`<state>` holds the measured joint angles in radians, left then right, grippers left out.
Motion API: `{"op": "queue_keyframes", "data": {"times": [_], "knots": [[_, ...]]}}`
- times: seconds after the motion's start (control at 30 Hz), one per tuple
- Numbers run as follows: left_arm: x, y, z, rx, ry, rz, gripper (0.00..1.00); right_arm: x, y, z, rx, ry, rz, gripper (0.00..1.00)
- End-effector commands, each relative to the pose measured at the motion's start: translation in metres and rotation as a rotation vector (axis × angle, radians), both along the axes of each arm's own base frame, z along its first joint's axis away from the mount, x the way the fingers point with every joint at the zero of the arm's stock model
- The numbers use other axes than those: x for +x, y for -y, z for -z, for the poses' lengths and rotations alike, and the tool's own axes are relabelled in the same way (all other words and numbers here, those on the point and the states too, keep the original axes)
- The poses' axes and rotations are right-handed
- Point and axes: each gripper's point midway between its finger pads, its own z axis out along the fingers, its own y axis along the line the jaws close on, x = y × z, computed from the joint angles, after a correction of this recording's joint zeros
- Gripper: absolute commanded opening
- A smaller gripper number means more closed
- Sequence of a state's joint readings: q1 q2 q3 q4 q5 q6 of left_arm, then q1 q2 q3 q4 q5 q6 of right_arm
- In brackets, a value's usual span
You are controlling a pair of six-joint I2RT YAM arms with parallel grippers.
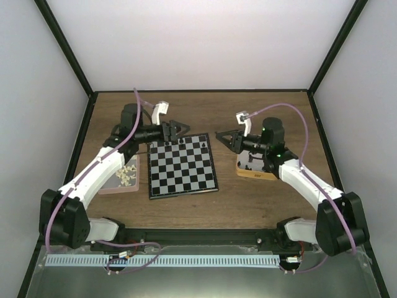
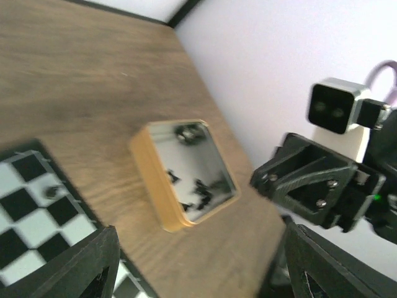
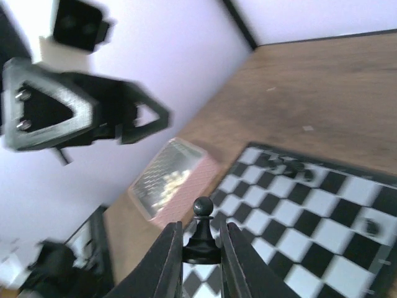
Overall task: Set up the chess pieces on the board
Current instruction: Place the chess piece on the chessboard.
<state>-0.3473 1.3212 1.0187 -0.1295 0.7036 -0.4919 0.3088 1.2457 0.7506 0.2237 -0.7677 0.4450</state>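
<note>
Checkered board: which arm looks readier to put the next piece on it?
Right, probably. The right gripper holds a tiny black pawn by the far corner of the black-and-silver checkered board; the left gripper is open and empty.

Black-and-silver checked board (image 1: 183,171); black pawn (image 3: 201,232); pink tray (image 1: 115,187).

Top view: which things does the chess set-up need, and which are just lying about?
Needed: board, pawn in the right gripper, tin of black pieces, pink tray of white pieces, placed pieces.
Lying about: ribbed strip at the near edge.
</note>
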Motion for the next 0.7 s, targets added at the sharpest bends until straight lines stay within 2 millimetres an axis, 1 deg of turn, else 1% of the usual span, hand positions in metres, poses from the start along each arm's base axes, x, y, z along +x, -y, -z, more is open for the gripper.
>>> {"op": "queue_keyframes", "data": {"times": [0.0, 0.13, 0.23, 0.33, 0.5, 0.67], "knots": [[-0.028, 0.035, -0.017, -0.169, -0.096, 0.195, 0.75, -0.040, -0.037, -0.025, 0.087, 0.076, -0.284, 0.13], [-0.041, 0.053, -0.011, -0.203, -0.177, 0.267, 0.75, -0.052, -0.049, -0.029, 0.094, 0.099, -0.363, 0.13], [-0.047, 0.058, -0.010, -0.223, -0.206, 0.295, 0.73, -0.054, -0.054, -0.030, 0.089, 0.112, -0.390, 0.13], [-0.051, 0.061, -0.006, -0.236, -0.239, 0.308, 0.67, -0.052, -0.055, -0.028, 0.084, 0.109, -0.391, 0.13], [-0.053, 0.067, 0.003, -0.248, -0.296, 0.322, 0.51, -0.054, -0.060, -0.027, 0.083, 0.110, -0.428, 0.14], [-0.051, 0.069, 0.007, -0.254, -0.314, 0.326, 0.45, -0.052, -0.062, -0.025, 0.071, 0.107, -0.433, 0.14]]}}
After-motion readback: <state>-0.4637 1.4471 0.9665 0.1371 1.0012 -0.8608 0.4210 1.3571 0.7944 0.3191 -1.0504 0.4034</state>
